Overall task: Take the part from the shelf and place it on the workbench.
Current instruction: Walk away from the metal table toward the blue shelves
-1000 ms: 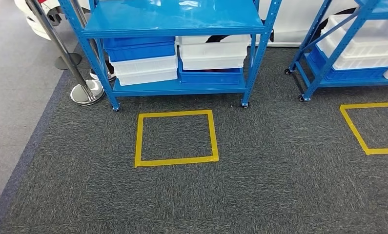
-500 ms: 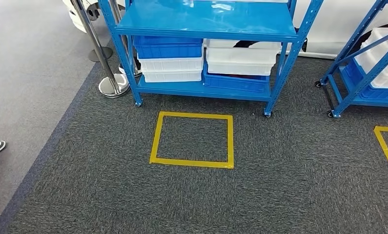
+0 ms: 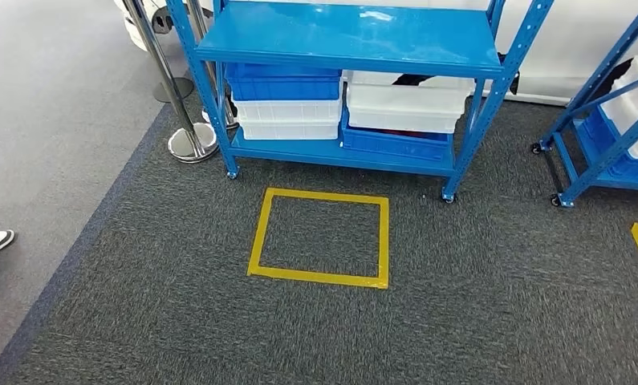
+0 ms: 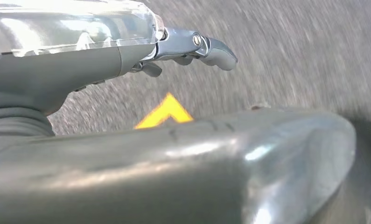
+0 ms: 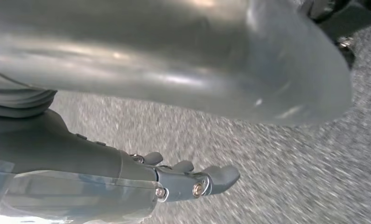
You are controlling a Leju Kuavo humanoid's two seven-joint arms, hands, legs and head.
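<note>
The part itself cannot be made out; it presumably lies in one of the bins (image 3: 396, 108) on the lower deck of the shelf (image 3: 347, 36) at 12 o'clock, beyond the yellow square (image 3: 321, 237), so weight and best hold are guesswork: likely rigid, to be lifted from a bin with a firm grasp. The left hand (image 4: 192, 46) and right hand (image 5: 192, 179) hang over carpet (image 3: 219, 329), fingers loosely apart, holding nothing.
</note>
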